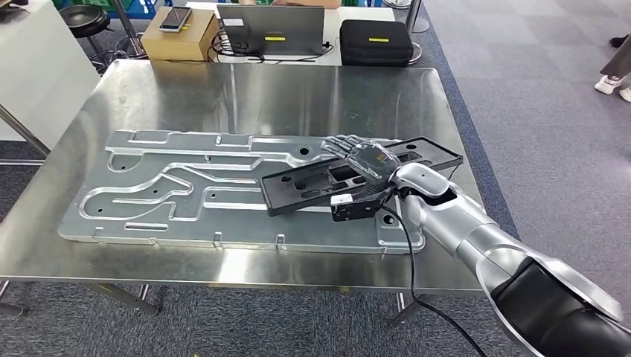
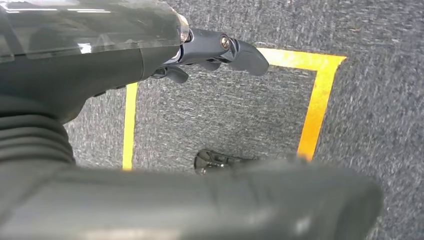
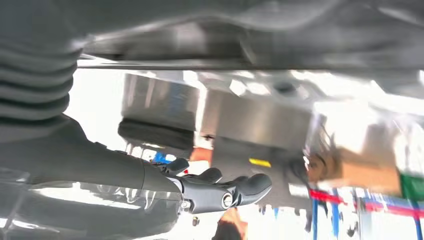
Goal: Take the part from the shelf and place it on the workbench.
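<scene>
The part is a long black frame (image 1: 312, 182) lying slanted on a large silver machined plate (image 1: 149, 201) on the steel workbench (image 1: 223, 89). My right hand (image 1: 364, 160) hovers over the part's middle with its fingers stretched out flat. In the right wrist view those fingers (image 3: 225, 192) are straight, with a gap between them and the blurred dark surface facing them. Nothing is held in that hand. My left hand (image 2: 210, 50) hangs over grey carpet, fingers loosely extended and holding nothing.
At the bench's far edge stand a cardboard box (image 1: 178, 37) with a phone on it, a laptop (image 1: 275, 30) and a black case (image 1: 376, 41). A person's feet (image 1: 614, 78) are at the far right. Yellow floor tape (image 2: 320, 100) lies below my left hand.
</scene>
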`<state>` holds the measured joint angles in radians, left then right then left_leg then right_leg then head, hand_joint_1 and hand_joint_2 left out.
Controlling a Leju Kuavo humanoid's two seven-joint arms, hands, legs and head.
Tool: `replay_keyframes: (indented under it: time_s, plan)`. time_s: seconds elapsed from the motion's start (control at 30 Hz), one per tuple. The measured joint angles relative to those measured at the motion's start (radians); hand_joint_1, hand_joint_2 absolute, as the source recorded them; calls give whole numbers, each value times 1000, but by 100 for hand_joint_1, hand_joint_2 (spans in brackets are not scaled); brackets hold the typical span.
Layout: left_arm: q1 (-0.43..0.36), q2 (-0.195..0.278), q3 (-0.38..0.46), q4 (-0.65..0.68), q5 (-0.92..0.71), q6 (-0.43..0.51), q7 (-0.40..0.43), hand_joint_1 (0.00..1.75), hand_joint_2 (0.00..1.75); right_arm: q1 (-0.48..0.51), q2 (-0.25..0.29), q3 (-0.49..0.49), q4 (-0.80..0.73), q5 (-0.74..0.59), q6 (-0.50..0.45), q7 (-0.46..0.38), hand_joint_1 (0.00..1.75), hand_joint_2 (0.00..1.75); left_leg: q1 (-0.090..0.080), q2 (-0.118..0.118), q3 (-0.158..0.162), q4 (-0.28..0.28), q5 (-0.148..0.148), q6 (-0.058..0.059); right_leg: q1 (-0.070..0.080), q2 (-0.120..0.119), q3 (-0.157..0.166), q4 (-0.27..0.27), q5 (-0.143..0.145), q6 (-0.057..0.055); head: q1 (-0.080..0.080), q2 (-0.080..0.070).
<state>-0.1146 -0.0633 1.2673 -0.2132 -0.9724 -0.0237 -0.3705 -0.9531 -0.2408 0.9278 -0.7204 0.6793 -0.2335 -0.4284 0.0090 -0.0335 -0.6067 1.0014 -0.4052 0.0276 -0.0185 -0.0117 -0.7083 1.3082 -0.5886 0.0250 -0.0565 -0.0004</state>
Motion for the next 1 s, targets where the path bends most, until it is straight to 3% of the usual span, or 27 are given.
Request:
replay_keyframes:
  time_s: [0.03,0.07,0.13,0.17,0.23,0.33,0.4,0.47,0.5,0.53,0.6,0.67,0.7,0.83,0.9,0.97,1.0]
  plan:
    - [0,-1,0,0,0,0,0,0,0,2,2,-17,-17,-28,3,-7,0,0,0,-2,0,2,-1,-1,-1,0,2,-10,20,-1,0,0]
    - [0,-2,0,0,1,0,-1,0,0,4,4,-34,-36,-51,7,-12,0,0,0,-5,1,4,-4,-2,-2,-1,22,-58,55,-3,0,0]
    - [0,-5,0,0,2,0,-1,0,0,2,9,-66,-70,-80,14,-20,0,0,-2,-7,-1,12,-10,-9,1,-11,81,-195,122,-10,0,0]
    - [1,-6,0,0,2,0,-1,0,0,1,13,-77,-82,-88,18,-23,0,0,-4,-8,-4,16,-12,-14,4,-15,101,-244,136,-15,0,0]
    - [3,-7,0,0,3,0,-1,0,0,6,19,-95,-104,-122,35,-37,0,0,-6,-7,-11,18,-12,-24,11,-19,112,-275,133,-21,0,0]
    - [5,-7,0,0,8,-1,-3,0,0,21,19,-144,-156,-271,91,-85,0,0,-5,0,-18,35,-29,-40,4,-18,114,-286,135,-34,0,0]
    - [5,-7,0,0,11,-1,-4,0,0,29,15,-193,-208,-408,136,-107,0,0,-2,12,-56,125,-84,-52,2,-21,117,-290,137,-43,0,0]
    - [7,-6,1,0,17,-2,-4,0,0,46,10,-246,-265,-560,191,-118,0,0,0,18,-117,258,-143,-60,4,-21,118,-289,135,-47,0,0]
    - [9,-6,2,0,22,-2,-4,0,0,60,9,-274,-294,-635,218,-125,0,0,1,19,-136,297,-152,-62,5,-20,119,-289,134,-47,0,0]
    - [12,-6,3,0,28,-2,-4,0,0,78,8,-303,-327,-703,237,-134,0,0,2,20,-137,300,-140,-63,5,-17,121,-288,133,-46,0,0]
    - [17,-6,6,0,42,-3,-5,0,0,120,8,-369,-407,-783,233,-154,0,0,5,19,-86,192,-72,-61,4,-11,127,-287,128,-42,0,0]
    - [21,-6,13,0,59,-9,-10,0,0,170,8,-442,-508,-770,165,-178,0,0,4,13,-22,68,-27,-53,6,-6,131,-285,122,-33,0,0]
    - [23,-6,19,0,69,-13,-14,0,0,203,8,-477,-564,-731,114,-190,0,0,3,10,-6,36,-21,-47,7,-4,132,-285,120,-29,0,0]
    - [31,-6,44,0,96,-24,-29,0,0,381,15,-617,-808,-566,-49,-228,0,0,4,14,7,14,-24,-20,7,1,133,-279,108,-9,0,0]
    - [32,-6,52,0,100,-26,-32,0,0,447,33,-674,-896,-544,-65,-235,0,0,6,22,12,5,-22,-7,5,4,96,-201,61,-3,0,0]
    - [33,-5,58,0,103,-27,-34,0,0,501,53,-722,-958,-520,-82,-242,0,0,3,31,13,5,-22,-1,5,8,28,-68,1,0,0,0]
    - [33,-5,60,0,106,-27,-35,0,0,533,62,-742,-986,-498,-96,-247,0,0,1,35,13,6,-21,0,5,8,3,-20,-12,1,0,0]
